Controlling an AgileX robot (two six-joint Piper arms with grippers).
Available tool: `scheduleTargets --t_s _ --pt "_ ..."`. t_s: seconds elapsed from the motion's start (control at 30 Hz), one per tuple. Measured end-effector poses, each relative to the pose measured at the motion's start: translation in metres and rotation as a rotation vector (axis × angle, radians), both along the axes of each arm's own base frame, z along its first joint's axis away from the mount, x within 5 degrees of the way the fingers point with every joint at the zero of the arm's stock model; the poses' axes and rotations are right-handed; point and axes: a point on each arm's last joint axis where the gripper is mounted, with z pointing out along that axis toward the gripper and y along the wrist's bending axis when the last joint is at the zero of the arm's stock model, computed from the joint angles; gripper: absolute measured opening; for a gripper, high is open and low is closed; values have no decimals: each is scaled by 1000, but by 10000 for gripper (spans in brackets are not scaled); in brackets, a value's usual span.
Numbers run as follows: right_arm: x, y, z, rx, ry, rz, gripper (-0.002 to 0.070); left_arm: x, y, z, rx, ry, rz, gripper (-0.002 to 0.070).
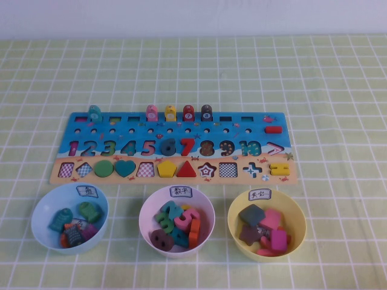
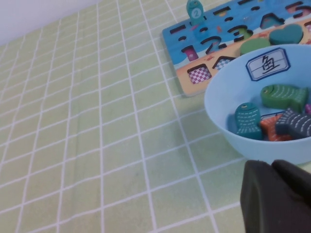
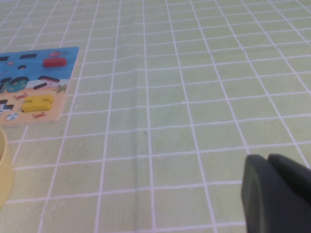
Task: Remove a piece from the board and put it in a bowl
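Your teal piece [image 1: 95, 113] stands upright at the upper left of the high view, in the top row of the board [image 1: 172, 175], in that row's second slot from the left, well apart from the pink, yellow, red and dark blocks [image 1: 179, 112] lined up near the row's middle. In the left wrist view it shows at the top edge, pale round mark facing the camera.

Below the board's left end sits the light blue bowl [image 1: 42, 208] — close to the board's near edge, though you can't tell whether they touch. It holds several fish-shaped pieces, and its white label is on the far rim. The pale pink bowl [image 1: 147, 208] is at lower centre and the yellow bowl [image 1: 299, 220] at lower right, both filled with pieces.

The left gripper [image 2: 274, 167] fills the lower right corner of its wrist view, fingers pressed together on nothing, just beside the blue bowl's outer wall. The right gripper [image 3: 267, 159] sits at the lower right of its own view over bare checked cloth [image 3: 170, 97], well clear of the board — its two fingers look pressed together, holding nothing.
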Motion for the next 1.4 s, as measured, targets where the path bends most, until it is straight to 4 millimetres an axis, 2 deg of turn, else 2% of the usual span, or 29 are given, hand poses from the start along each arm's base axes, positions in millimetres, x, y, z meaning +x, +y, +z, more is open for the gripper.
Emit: scheduleTargets --t_s 0.17,0.27,0.5,0.77,0.9,1.07,1.23,1.4 --pt "0 0 0 0 0 0 -18 0 1 1 47 -18 1 -4" --pt "0 0 0 0 0 0 -18 2 -1 7 12 -77 -9 -4" --pt "0 0 0 0 0 0 -18 3 -5 34 -470 -328 -7 -4" --pt "0 0 0 0 0 0 -18 -3 -1 61 -615 -623 -36 -4" --pt "0 0 0 0 0 0 -18 -7 1 69 -773 -707 -64 -4" --pt "0 0 0 0 0 0 -18 -12 4 78 -868 -810 -88 -4" --pt "0 0 0 0 0 0 -18 -13 5 79 -1005 -813 -106 -4" --pt "0 0 0 0 0 0 -18 -6 3 68 -1087 -647 -70 -4"
